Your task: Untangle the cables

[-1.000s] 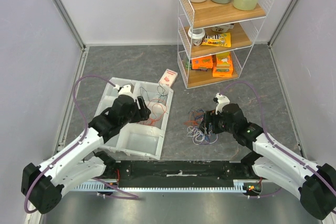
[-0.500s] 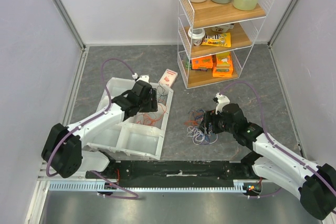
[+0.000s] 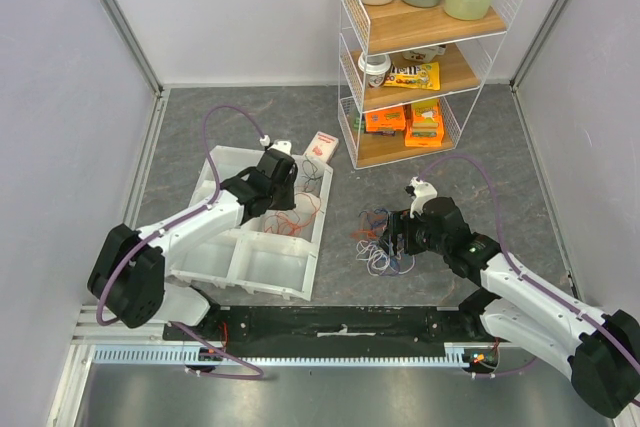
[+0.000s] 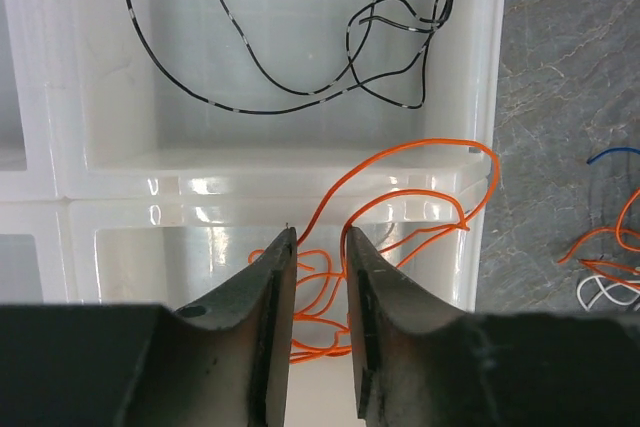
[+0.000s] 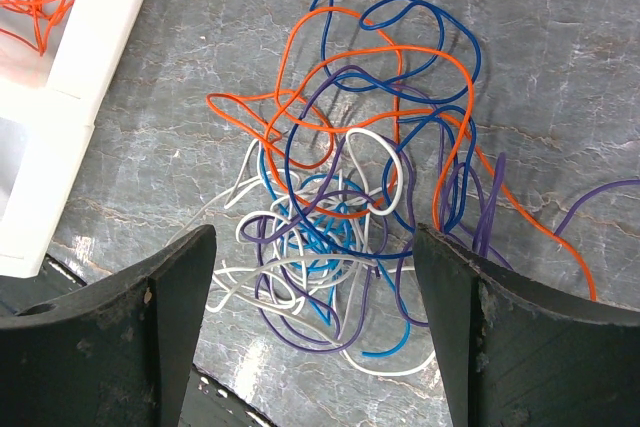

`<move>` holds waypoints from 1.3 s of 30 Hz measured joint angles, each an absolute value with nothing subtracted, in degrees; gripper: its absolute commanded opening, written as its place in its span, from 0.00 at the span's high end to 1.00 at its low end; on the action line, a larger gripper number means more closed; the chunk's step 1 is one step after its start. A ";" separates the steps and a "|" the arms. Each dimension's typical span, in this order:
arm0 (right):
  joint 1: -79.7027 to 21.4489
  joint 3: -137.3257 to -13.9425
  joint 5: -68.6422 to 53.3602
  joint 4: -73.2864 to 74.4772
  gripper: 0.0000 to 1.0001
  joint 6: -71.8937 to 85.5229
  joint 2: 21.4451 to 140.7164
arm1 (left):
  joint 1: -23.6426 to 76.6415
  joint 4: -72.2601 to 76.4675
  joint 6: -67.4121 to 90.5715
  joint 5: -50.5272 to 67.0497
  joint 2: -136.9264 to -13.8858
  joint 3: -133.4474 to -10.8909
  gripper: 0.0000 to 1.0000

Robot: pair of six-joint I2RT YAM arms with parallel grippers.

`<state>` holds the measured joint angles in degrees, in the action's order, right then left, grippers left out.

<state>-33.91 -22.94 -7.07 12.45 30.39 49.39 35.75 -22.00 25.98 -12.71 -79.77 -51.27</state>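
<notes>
Thin glossy cables (image 5: 345, 212) (orange, blue, purple, white) lie knotted on the grey marbled floor (image 5: 600, 67), centre-right in the top view. The right gripper (image 5: 315, 247) stands wide open and empty over them. The left gripper (image 4: 320, 237) shows a narrow gap w/ an orange wire (image 4: 420, 143) running loosely into it. It hangs over a white translucent plastic tray (image 4: 120, 182), a black wire (image 4: 300, 92) in its upper compartment. Shelf (image 3: 400, 32) labels are unreadable.

Grey marbled tabletop (image 3: 250, 117): white divided tray (image 3: 268, 269), cable tangle (image 3: 378, 243), small carton (image 3: 320, 148), wire shelf rack (image 3: 430, 31).
</notes>
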 measured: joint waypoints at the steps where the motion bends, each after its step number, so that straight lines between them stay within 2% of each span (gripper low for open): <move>1: -33.91 -22.94 -7.09 12.45 0.13 30.39 49.39 | 35.75 -21.98 25.85 -12.34 -79.79 -51.24 0.79; 3: -33.91 -22.94 -7.09 12.45 0.13 30.39 49.39 | 35.75 -21.74 25.61 -11.86 -79.77 -51.24 0.92; 5: -33.91 -22.94 -7.09 12.45 0.13 30.39 49.39 | 35.75 -21.28 25.17 -11.44 -79.75 -51.18 0.98; 11: -33.91 -22.94 -7.09 12.47 0.13 30.39 49.39 | 35.75 -20.93 25.69 -12.10 -77.25 -49.10 0.98; 20: -33.91 -22.94 -7.11 12.45 0.13 30.39 49.43 | 35.75 -25.58 33.28 -16.91 -63.16 -37.87 0.98; 30: -33.91 -22.94 -7.05 12.49 0.13 30.44 49.60 | 35.75 -26.96 37.52 -18.50 -73.89 -39.44 0.98; 31: -33.91 -22.94 -6.96 12.49 0.13 30.44 49.32 | 35.75 -27.18 37.78 -18.76 -73.76 -39.44 0.96; 32: -33.91 -22.94 -6.83 12.51 0.13 30.46 49.19 | 35.75 -27.24 37.91 -18.96 -73.38 -39.44 0.89; 35: -33.91 -22.96 -6.17 12.91 0.14 30.92 49.17 | 35.75 -27.35 37.91 -18.68 -70.67 -39.44 0.53; 37: -33.91 -23.14 -4.93 14.28 0.15 31.94 49.19 | 35.75 -27.27 37.28 -17.67 -67.83 -39.46 0.36; 38: -33.91 -23.35 -4.03 15.29 0.15 32.58 49.19 | 35.75 -27.09 36.91 -17.15 -66.17 -39.46 0.23; 39: -33.91 -23.57 -3.40 16.08 0.16 33.10 49.19 | 35.73 -26.72 36.53 -16.08 -64.07 -39.46 0.17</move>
